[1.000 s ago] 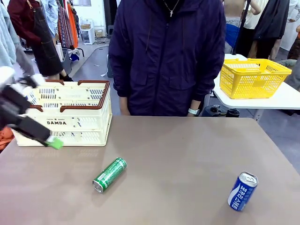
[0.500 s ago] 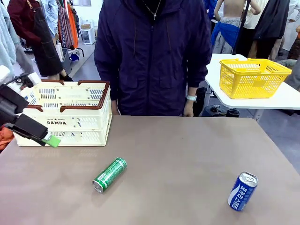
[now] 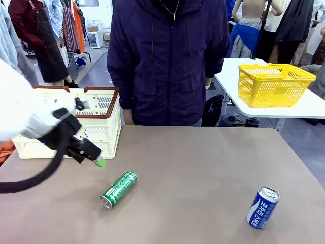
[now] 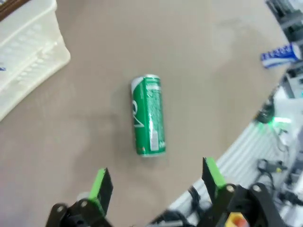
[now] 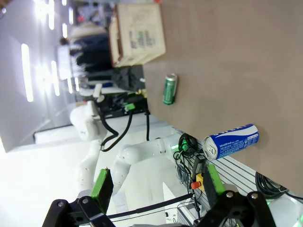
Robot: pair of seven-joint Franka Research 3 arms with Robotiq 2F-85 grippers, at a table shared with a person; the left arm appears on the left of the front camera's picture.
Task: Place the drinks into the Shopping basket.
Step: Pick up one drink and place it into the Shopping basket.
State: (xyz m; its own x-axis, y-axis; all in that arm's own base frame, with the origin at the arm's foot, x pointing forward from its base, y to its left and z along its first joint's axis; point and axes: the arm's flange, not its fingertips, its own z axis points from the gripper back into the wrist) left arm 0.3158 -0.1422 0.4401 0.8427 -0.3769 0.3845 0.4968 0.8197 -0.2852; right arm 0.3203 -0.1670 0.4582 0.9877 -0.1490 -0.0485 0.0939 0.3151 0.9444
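Observation:
A green can [image 3: 119,189] lies on its side on the brown table, left of centre. My left gripper [image 3: 96,159] hangs open just above and to the left of it, in front of the Shopping basket [image 3: 108,133], a cream slotted crate with a brown rim at the far left. In the left wrist view the green can [image 4: 149,115] lies beyond the open green-padded fingers [image 4: 101,186], apart from them. A blue can [image 3: 263,207] stands near the front right. My right gripper [image 5: 156,182] is open and empty, raised high, off to the side of the blue can [image 5: 232,141].
A person in a dark purple jacket [image 3: 167,56] stands at the table's far edge behind the middle. A yellow mesh basket [image 3: 274,84] sits on a separate white table at the back right. The crate corner [image 4: 28,52] lies up-left of the can in the left wrist view.
My left arm has swung right, from in front of the crate's left side toward the green can. Both cans lie where they were. The person has shifted slightly.

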